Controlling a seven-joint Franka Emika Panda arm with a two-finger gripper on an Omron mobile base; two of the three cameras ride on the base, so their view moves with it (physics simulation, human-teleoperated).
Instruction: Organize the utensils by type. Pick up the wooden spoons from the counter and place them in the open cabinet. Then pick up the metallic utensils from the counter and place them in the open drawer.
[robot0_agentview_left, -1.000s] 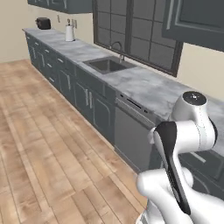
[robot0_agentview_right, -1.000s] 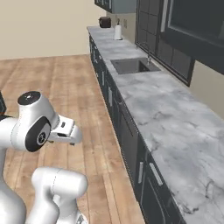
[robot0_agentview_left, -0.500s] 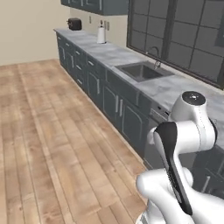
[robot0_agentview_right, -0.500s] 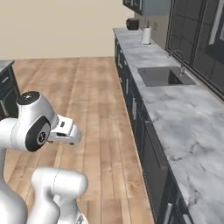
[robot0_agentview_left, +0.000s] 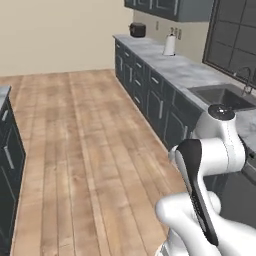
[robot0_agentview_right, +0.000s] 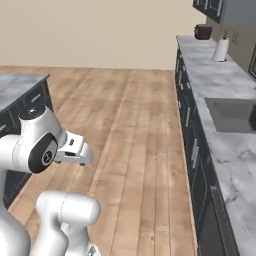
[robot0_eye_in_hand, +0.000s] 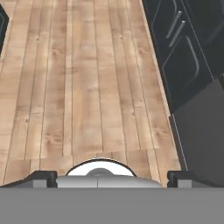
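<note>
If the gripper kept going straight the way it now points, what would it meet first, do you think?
Most likely the wooden floor. The open gripper looks down at bare planks; the dark lower cabinets lie off to one side. Depth is hard to judge.

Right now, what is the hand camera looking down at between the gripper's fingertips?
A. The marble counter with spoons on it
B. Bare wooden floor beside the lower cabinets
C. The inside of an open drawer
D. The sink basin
B: in the hand view the open gripper holds nothing and points down at wooden floor planks, with dark lower cabinets along the right edge.
</note>
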